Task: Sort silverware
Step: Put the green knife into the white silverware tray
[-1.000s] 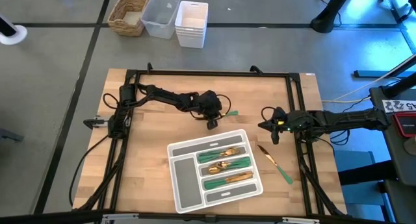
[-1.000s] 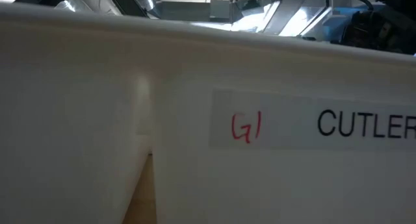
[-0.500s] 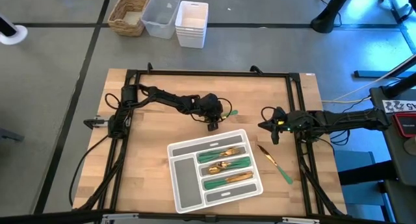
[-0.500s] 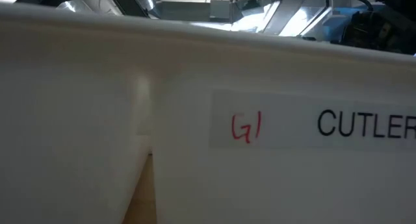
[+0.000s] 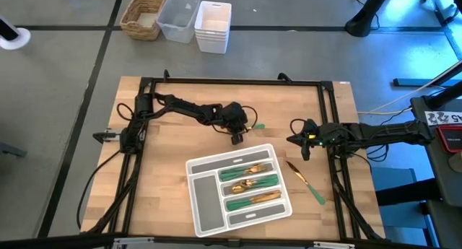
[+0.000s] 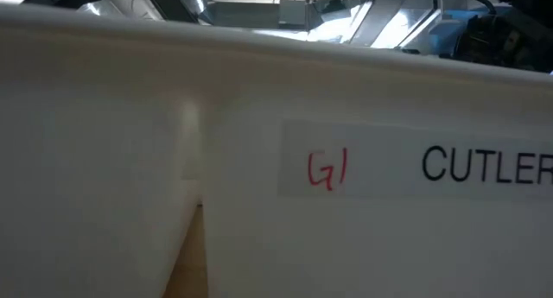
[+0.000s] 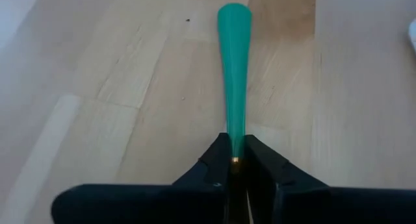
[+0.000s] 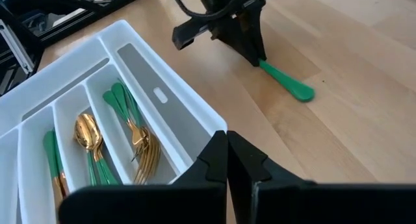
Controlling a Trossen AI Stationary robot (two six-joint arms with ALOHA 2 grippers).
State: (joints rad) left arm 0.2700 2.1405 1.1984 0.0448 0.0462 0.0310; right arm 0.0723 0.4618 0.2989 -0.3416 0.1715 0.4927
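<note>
Wooden bench planks carry a grey compartmented tray near the front edge, with green-handled gold silverware already lying in three of its slots, and one knife loose on the wood between the tray and the right edge. Compared with a second ago, the left gripper, just behind the tray's back edge, has stayed shut: in its wrist view the fingers now pinch a green handle that sticks out ahead over the wood. That looks like a fresh grip on one piece, probably ready to lift toward a slot. The right gripper waits fully closed and holding nothing, near the right edge. Filling the low view is a white bin wall whose label reads "G1" in red and "CUTLER", cut off at the frame.
</note>
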